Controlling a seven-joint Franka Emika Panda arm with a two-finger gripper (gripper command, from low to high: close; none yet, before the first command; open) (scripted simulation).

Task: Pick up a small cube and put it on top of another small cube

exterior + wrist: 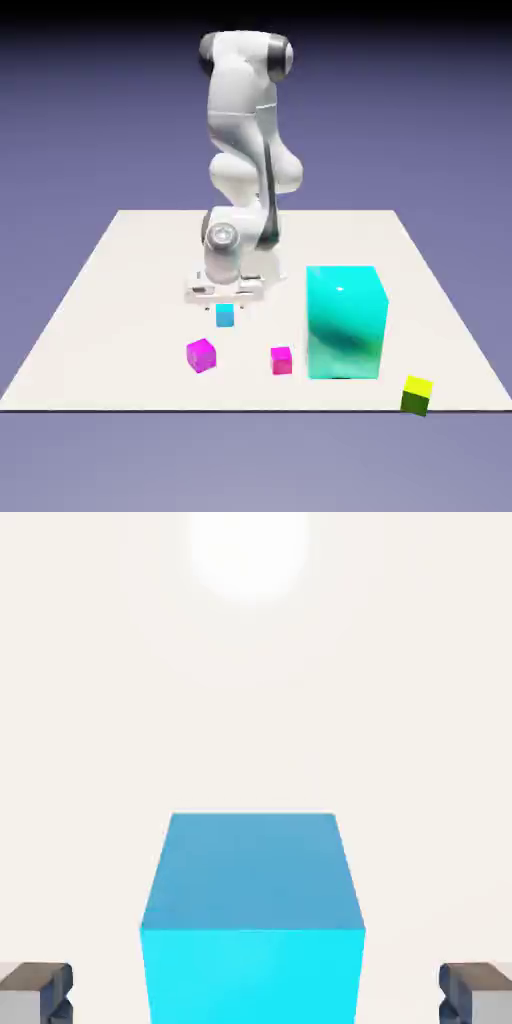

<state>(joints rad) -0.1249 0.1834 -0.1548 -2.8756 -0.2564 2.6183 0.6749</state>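
The small cyan-blue cube [225, 316] rests on the white table [120, 300], directly under my gripper [224, 298]. In the hand view the cube [252, 912] fills the lower middle. My gripper [256, 992] is open, and its grey fingertips [35, 990] stand wide apart at the two bottom corners, clear of the cube's sides. Two other little cubes lie nearer the front edge: a magenta cube [201, 355] and a pink cube [281, 360].
A big turquoise block [346, 322] stands on the exterior view's right of the cyan cube, taller than the little cubes. A yellow-green cube [417, 394] sits at the table's front right corner.
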